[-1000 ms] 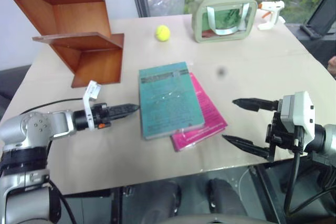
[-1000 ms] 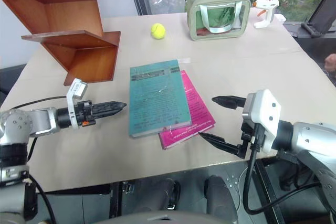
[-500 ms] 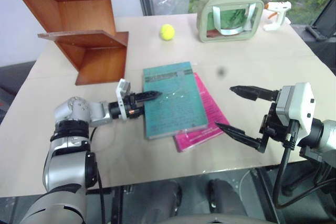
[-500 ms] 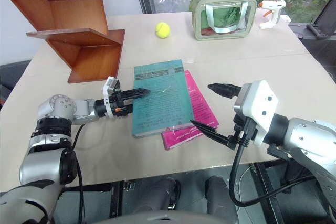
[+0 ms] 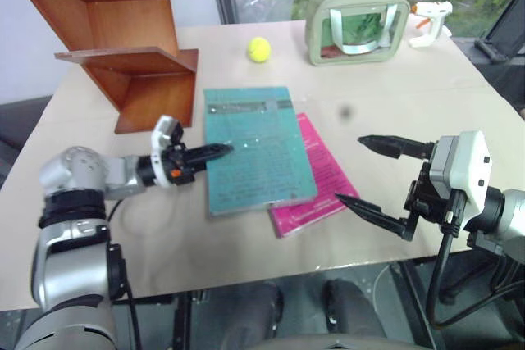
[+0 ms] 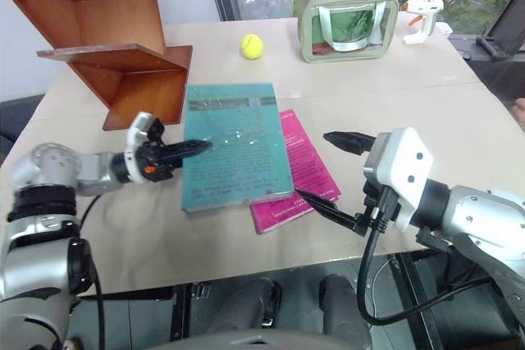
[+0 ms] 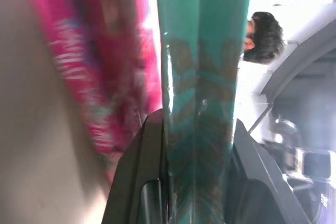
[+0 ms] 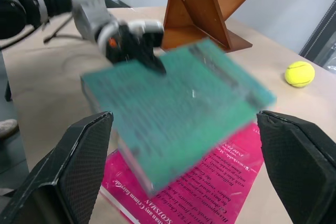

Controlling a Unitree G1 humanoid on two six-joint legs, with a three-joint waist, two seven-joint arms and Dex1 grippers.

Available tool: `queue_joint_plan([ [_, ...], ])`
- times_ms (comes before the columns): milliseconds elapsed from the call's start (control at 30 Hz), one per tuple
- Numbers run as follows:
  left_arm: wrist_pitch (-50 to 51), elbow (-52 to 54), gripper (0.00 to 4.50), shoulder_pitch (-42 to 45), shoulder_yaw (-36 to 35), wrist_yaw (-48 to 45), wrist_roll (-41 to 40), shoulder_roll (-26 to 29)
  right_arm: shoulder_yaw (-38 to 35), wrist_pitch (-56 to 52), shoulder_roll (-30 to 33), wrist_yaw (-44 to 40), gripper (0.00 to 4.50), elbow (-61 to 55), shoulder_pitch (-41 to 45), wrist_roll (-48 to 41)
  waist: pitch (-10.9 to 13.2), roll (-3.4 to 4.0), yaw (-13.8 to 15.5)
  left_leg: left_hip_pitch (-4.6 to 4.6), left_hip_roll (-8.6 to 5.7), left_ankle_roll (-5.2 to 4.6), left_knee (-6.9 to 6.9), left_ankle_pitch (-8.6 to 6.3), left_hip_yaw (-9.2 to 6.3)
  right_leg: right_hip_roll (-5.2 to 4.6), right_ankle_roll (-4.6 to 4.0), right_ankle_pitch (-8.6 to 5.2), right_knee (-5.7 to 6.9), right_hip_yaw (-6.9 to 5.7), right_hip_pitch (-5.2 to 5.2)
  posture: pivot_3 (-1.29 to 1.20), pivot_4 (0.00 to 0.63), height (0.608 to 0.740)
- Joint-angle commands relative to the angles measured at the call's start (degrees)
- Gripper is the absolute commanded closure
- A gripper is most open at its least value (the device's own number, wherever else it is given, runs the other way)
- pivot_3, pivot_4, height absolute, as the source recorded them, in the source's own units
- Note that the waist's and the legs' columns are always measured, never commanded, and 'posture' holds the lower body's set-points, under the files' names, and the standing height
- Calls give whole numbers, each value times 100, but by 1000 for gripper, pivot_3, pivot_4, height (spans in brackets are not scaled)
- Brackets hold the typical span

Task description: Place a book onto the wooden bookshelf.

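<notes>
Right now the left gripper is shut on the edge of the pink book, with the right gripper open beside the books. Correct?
Not quite. The left gripper is shut on the teal book, not the pink book lying under it; the left wrist view shows the teal edge between its fingers. The right gripper is open, as you said.

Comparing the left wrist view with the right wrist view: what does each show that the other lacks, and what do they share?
Left wrist view alone: the left gripper's fingers clamped on the teal book's edge, seen close up, and a person's head beyond.
Right wrist view alone: the right gripper open on either side of the frame, the wooden bookshelf, a tennis ball, and the left gripper seen from outside.
Shared: the teal book held by one edge, lifted over the pink book on the table.
</notes>
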State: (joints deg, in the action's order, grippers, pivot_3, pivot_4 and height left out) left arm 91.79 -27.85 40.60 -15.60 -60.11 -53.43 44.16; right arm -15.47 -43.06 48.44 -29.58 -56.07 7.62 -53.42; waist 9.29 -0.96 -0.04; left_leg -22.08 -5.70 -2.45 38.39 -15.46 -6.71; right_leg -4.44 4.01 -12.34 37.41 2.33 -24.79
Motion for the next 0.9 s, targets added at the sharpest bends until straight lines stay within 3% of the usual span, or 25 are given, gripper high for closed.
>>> queue_joint_plan([
  [33, -92, 1636, 3341, 348, -298, 112, -557, 120, -19, 279, -77, -17, 0, 34, 65, -49, 1, -1, 39, -4, -1, 0, 0, 0, -3, -4, 0, 0, -3, 0, 0, 0, 150, 740],
  [133, -987, 2965, 3341, 847, -505, 666, -614, -396, -161, 381, -118, 33, 0, 133, 34, -41, 1, -2, 103, -5, -4, 0, 0, 0, -3, -9, 0, 1, -11, -2, 5, 0, 150, 740],
  [267, -3528, 4375, 3341, 1273, 101, 387, 744, -150, -591, 472, -110, 113, 0, 246, -62, -141, 8, -11, 76, -18, -4, 1, 0, 0, -12, -10, 0, 2, -28, -1, 3, 0, 150, 740],
  [400, -6226, 3753, 3341, 2041, 959, -228, 2622, 652, -653, 639, -92, 5, 0, 526, 44, 2, 4, 1, 21, 0, 3, 2, -30, 1, 17, 5, -1, 2, -44, 11, -2, 0, 150, 740],
  [533, -8367, 2681, 3341, 2544, 1499, -340, 4065, 1097, -351, 803, -169, -91, 0, 740, 240, 216, 5, 3, 38, 3, 5, 0, -37, 0, 20, 9, -1, 2, -54, 10, 4, 0, 150, 740],
  [767, -10161, 1237, 3341, 2871, 1943, -87, 5729, 1851, 77, 1063, -312, -238, 0, 1096, 681, 531, 8, 0, 34, -19, 3, -12, -21, -6, 13, 32, 0, 2, -58, 2, -6, 0, 150, 740],
  [900, -10729, 485, 3341, 2826, 2088, -305, 6034, 2032, 272, 1241, -365, -394, 0, 1287, 907, 807, 8, -1, 17, -64, -1, -14, -3, -6, 5, 32, 1, 2, -52, -8, -40, 0, 150, 740],
])
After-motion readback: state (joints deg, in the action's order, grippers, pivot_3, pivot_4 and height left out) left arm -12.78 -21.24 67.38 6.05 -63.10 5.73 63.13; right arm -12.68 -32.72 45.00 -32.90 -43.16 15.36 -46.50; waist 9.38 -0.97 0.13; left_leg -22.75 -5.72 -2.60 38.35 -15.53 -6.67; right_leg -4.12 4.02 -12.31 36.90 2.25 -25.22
